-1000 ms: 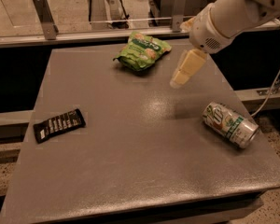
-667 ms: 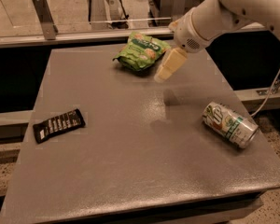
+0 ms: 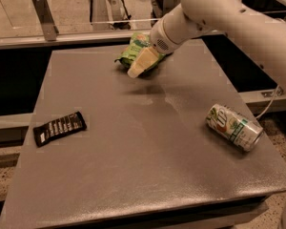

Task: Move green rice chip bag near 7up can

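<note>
My cream gripper point(image 3: 141, 65) sits on the crinkly bright-green rice chip bag point(image 3: 131, 52) at upper centre; it is not gripping. The silver-and-green 7up can point(image 3: 234, 127) lies well apart at right, so the carry remains.

A robot test lab, by the look: bare grey worktop point(image 3: 133, 175), speckled floor point(image 3: 282, 130), metal bracket point(image 3: 43, 14) at 11 o'clock, loose cable point(image 3: 270, 100) at 3 o'clock. The end effector point(image 3: 137, 69) hangs near the worktop's 12 o'clock edge.
</note>
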Robot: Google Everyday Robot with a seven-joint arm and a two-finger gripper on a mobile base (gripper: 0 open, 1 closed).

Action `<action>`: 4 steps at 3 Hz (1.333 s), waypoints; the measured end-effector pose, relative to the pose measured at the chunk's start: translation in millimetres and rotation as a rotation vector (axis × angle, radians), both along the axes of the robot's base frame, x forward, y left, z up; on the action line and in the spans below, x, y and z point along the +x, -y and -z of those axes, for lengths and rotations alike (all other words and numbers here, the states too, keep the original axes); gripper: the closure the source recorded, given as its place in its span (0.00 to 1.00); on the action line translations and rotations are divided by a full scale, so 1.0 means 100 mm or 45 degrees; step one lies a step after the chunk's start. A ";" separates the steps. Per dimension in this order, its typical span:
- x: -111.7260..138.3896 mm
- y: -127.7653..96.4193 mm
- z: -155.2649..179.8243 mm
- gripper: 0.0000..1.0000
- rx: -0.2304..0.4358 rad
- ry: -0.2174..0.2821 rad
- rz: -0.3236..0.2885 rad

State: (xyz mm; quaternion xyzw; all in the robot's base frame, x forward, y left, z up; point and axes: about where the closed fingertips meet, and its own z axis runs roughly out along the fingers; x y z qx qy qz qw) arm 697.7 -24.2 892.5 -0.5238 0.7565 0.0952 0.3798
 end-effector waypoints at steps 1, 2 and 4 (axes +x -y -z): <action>0.13 -0.20 0.16 0.00 -0.025 -0.002 0.047; 0.28 -0.23 0.27 0.18 -0.028 -0.029 0.118; 0.33 -0.02 0.22 0.64 0.042 -0.048 0.193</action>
